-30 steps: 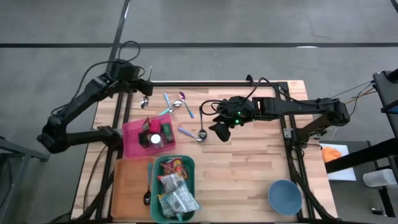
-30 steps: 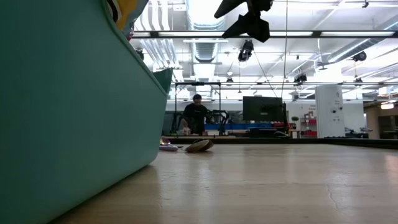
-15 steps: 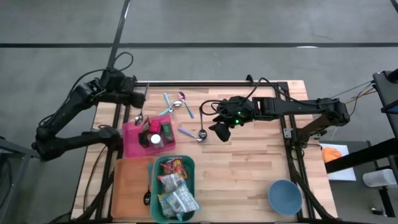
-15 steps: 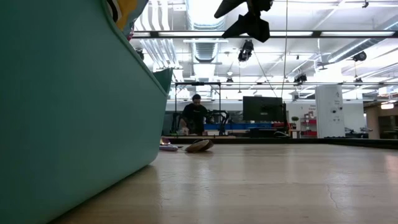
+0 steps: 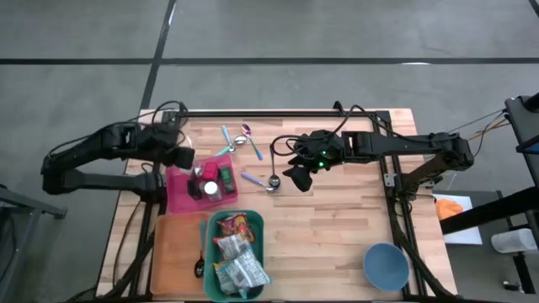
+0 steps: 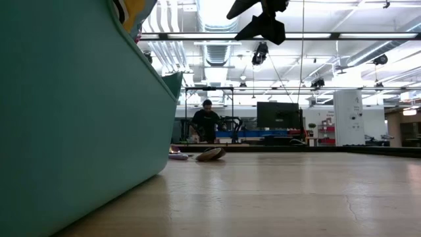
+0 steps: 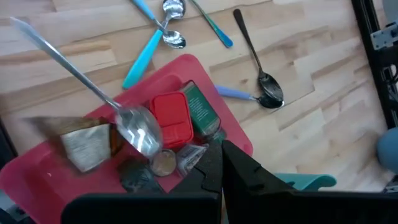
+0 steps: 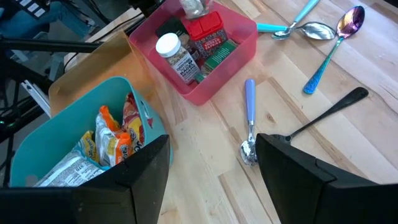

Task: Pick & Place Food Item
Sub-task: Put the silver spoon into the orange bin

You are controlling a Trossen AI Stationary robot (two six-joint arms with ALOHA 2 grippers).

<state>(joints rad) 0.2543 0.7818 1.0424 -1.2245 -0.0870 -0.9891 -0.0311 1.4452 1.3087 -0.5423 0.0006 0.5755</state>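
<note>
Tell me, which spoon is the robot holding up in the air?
The plain silver spoon, pinched in the left gripper above the pink bin. All the other spoons but one lie flat on the table.

A pale, light-grained wooden table [image 5: 337, 219] was seen under two black arms. Just below the left gripper [image 5: 181, 156], a pink-red bin [image 8: 239, 43] was filled with a red box [image 7: 171, 118], a green packet [image 7: 200, 107] and a white-capped jar [image 8: 169, 46]. Near the right gripper [image 8: 211, 168], a teal bin [image 8: 68, 140] was packed with orange, yellow and red snack bags [image 8: 121, 130]. Beyond it, turquoise-handled spoons [image 8: 298, 22], an iridescent purple spoon [image 8: 348, 18], a lavender-handled spoon [image 8: 249, 102] and a black spoon [image 7: 261, 84] were noted. A blue bowl [image 5: 386, 265] and an orange-brown board [image 5: 175, 244] were seen.
</note>
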